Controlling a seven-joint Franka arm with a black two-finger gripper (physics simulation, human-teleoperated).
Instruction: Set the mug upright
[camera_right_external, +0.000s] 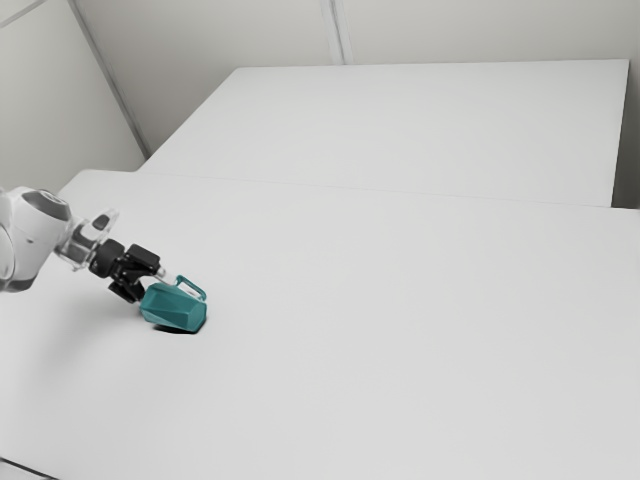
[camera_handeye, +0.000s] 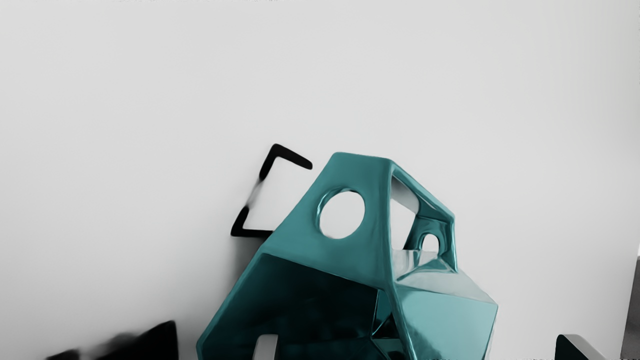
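Note:
A teal, faceted mug (camera_right_external: 175, 309) lies on its side in the exterior view's left part, its handle (camera_right_external: 204, 293) sticking up. The gripper (camera_right_external: 152, 284) is right at the mouth end of the mug. In the wrist view the mug (camera_handeye: 445, 320) shows its dark open mouth and a handle (camera_handeye: 377, 215) with round holes. Wide apart stand the two fingertips of the gripper (camera_handeye: 420, 347): one overlaps the mouth opening, the other is out past the mug's outer wall with a gap. Whether the first finger is inside the mouth, I cannot tell.
The mug rests on a white table (camera_right_external: 400, 330). Behind it is another large white surface (camera_right_external: 420, 125), with pale walls around. A dark cable (camera_right_external: 28, 469) crosses the exterior view's lower left corner. A dark angular shadow lies beside the mug in the wrist view.

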